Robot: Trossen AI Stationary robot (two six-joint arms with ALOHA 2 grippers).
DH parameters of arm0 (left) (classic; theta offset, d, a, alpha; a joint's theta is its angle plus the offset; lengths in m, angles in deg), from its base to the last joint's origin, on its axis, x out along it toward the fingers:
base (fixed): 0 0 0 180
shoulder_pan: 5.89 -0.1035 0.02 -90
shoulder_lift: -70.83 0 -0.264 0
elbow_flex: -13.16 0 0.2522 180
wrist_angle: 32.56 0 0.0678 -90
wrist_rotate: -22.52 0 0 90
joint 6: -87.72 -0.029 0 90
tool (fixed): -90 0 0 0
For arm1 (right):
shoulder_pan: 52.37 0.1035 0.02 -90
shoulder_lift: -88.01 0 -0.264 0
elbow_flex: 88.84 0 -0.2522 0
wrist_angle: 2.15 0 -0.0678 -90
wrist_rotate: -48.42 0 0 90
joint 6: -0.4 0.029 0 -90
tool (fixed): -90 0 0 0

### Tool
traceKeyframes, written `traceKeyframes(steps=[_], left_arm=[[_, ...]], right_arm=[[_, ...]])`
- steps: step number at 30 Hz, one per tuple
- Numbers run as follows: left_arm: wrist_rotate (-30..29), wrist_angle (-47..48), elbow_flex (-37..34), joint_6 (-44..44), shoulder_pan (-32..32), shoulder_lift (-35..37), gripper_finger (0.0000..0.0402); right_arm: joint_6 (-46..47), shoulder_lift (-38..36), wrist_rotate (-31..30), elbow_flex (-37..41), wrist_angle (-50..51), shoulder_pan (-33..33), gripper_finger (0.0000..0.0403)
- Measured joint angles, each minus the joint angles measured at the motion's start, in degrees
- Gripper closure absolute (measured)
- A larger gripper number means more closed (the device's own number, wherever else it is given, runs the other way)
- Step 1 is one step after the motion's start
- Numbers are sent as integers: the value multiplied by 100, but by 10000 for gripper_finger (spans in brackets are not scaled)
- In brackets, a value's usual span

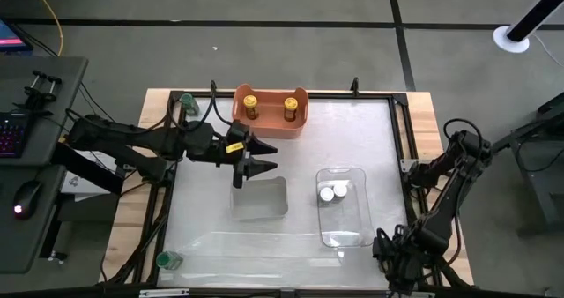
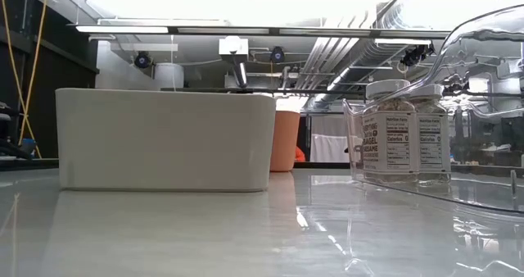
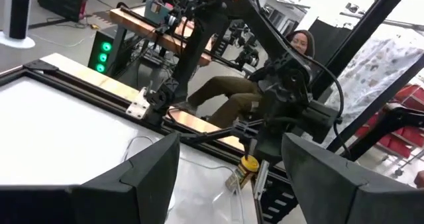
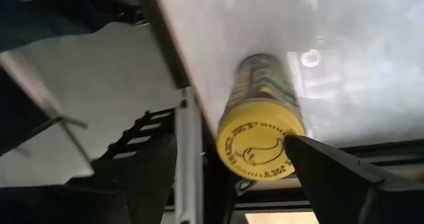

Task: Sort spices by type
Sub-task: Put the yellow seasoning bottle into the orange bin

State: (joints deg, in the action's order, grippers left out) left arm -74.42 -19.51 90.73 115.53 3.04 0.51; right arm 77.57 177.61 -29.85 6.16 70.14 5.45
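White table (image 1: 291, 232), orange bin (image 1: 270, 122), grey tray (image 1: 261, 198), clear tray (image 1: 342, 212), green-capped jar (image 1: 168, 260)

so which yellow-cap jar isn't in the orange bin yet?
The yellow-cap jar at the table's near right corner, between the open right hand's fingers. The other two stand inside the orange bin.

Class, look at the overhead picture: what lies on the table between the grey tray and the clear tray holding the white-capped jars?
Nothing: in the high view, the strip between the grey tray and the clear tray with its white-capped jars is bare tabletop.
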Motion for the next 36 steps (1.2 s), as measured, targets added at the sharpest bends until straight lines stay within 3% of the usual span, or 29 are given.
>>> traceKeyframes(steps=[27, 36], left_arm=[[15, 72, 0, -160, 0, 4, 149], [16, 88, 0, -199, 0, 4, 149]], right_arm=[[233, 7, -326, -338, 597, -7, 112], [-546, 17, -456, -171, 89, 115, 112]])
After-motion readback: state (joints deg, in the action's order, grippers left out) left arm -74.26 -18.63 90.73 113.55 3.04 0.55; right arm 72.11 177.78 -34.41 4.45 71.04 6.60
